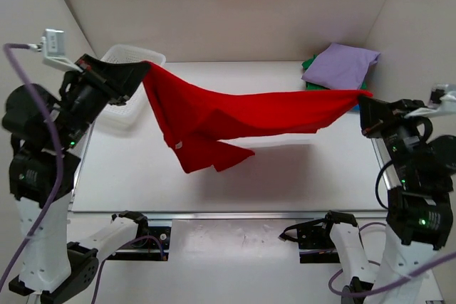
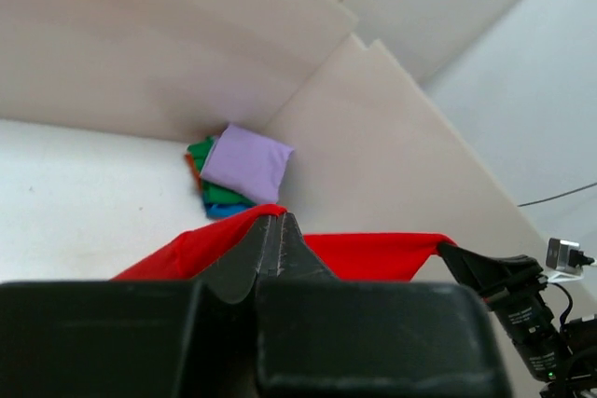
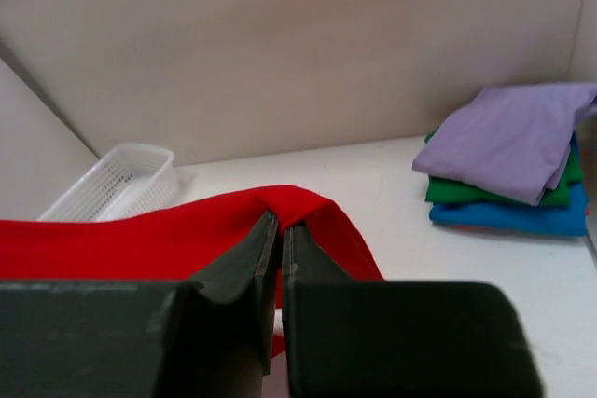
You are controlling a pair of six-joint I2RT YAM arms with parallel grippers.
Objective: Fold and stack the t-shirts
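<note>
A bright red t-shirt (image 1: 235, 115) hangs stretched in the air above the table, sagging low at its left middle. My left gripper (image 1: 144, 70) is shut on its left corner, near the basket; the red cloth (image 2: 373, 253) runs away from those fingertips (image 2: 273, 223). My right gripper (image 1: 364, 96) is shut on the shirt's right corner, and the red cloth (image 3: 140, 240) bunches over its tips (image 3: 280, 221). A stack of folded t-shirts, lavender (image 1: 342, 65) on top of green and blue (image 3: 508, 216), sits in the back right corner.
A white mesh basket (image 1: 128, 62) stands at the back left, close behind my left gripper. White walls close in the table on the back and both sides. The table's front edge (image 1: 228, 213) runs just ahead of the arm bases.
</note>
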